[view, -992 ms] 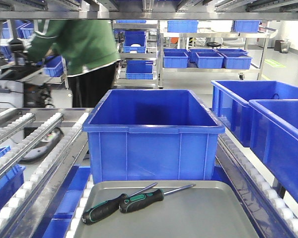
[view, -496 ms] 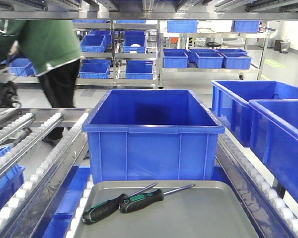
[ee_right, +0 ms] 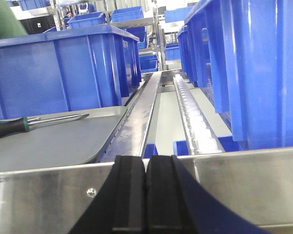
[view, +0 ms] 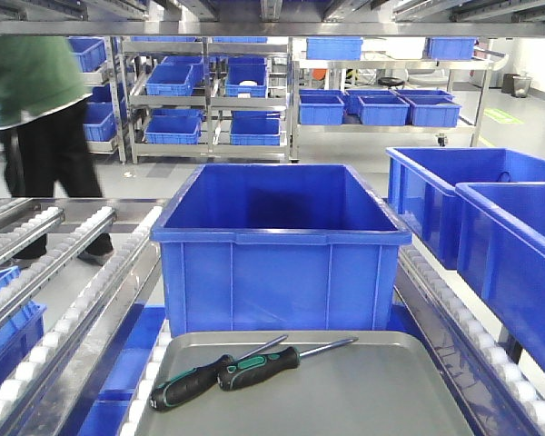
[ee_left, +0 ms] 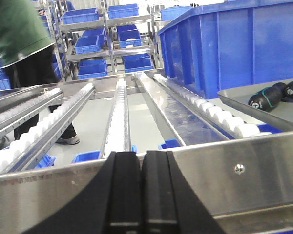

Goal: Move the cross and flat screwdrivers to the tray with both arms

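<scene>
Lying touching side by side on the tray [view: 381, 400], both screwdrivers [view: 225, 373] looked delivered, so with the left claw [ee_left: 140, 190] and right claw [ee_right: 145, 195] pressed closed and empty, any stray reach risked knocking them loose.

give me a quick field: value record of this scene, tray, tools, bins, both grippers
tray: wide shallow grey metal tray, on the roller lane in front of the deep blue plastic bin
tools: two black-and-green handled screwdrivers lying in the tray, handles touching, silver shafts pointing toward the bin
left gripper: jaws shut, empty, left of the tray
right gripper: jaws shut, empty, right of the tray
other bins: more blue bins on the right lane
background: person in green top at far left
</scene>
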`<state>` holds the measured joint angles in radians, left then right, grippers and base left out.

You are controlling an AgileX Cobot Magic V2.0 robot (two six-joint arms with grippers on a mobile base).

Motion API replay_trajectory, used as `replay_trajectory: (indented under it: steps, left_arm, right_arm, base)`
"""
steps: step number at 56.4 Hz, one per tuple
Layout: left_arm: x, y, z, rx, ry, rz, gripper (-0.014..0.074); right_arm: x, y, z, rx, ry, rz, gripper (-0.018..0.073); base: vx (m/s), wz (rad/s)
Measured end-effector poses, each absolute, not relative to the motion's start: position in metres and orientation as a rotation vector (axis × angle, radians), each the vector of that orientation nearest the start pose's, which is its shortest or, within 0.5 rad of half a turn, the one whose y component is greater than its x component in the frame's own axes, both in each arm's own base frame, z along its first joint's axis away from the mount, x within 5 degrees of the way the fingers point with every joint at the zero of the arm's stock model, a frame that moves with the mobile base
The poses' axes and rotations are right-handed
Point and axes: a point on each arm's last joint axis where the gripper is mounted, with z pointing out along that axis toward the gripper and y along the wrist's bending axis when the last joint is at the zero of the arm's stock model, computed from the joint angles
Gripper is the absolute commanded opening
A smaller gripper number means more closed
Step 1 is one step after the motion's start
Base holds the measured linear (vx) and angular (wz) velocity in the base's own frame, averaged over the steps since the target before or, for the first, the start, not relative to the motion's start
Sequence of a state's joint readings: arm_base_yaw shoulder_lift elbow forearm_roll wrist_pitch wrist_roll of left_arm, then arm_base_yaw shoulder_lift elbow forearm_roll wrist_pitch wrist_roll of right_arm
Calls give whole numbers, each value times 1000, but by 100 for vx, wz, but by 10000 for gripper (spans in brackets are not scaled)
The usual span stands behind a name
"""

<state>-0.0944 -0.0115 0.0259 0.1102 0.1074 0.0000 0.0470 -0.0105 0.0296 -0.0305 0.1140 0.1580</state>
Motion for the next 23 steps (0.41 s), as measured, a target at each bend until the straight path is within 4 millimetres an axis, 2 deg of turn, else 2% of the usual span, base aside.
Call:
replay_trajectory:
  steps: [23]
  left_arm:
    - [56,-4,195,154,1597,21,-1]
  right_arm:
    - [57,2,193,69,1622,132,-9]
  base:
    - [0,0]
